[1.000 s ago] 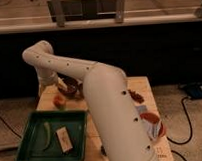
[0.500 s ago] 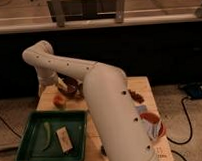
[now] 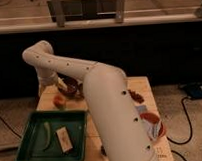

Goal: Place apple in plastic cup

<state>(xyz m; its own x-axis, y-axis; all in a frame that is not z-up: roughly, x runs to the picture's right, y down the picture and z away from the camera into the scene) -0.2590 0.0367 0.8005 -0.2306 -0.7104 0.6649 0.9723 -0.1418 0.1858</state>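
The apple (image 3: pixel 58 100), small and red-orange, lies on the wooden table (image 3: pixel 145 88) near its left back part. My white arm (image 3: pixel 105 95) reaches from the lower right, bends at the far left and comes down to the table. My gripper (image 3: pixel 60 87) is at the arm's end, just above and behind the apple, beside the brown bowl (image 3: pixel 71 86). No plastic cup shows clearly. A red and white object (image 3: pixel 153 123) at the table's right, partly hidden by the arm, cannot be identified.
A green tray (image 3: pixel 32 147) stands at the front left with a long green vegetable (image 3: pixel 46 136) and a small bar (image 3: pixel 64 139) in it. A small brown item (image 3: pixel 136 97) lies at the right. A dark wall runs behind the table, and cables lie on the floor.
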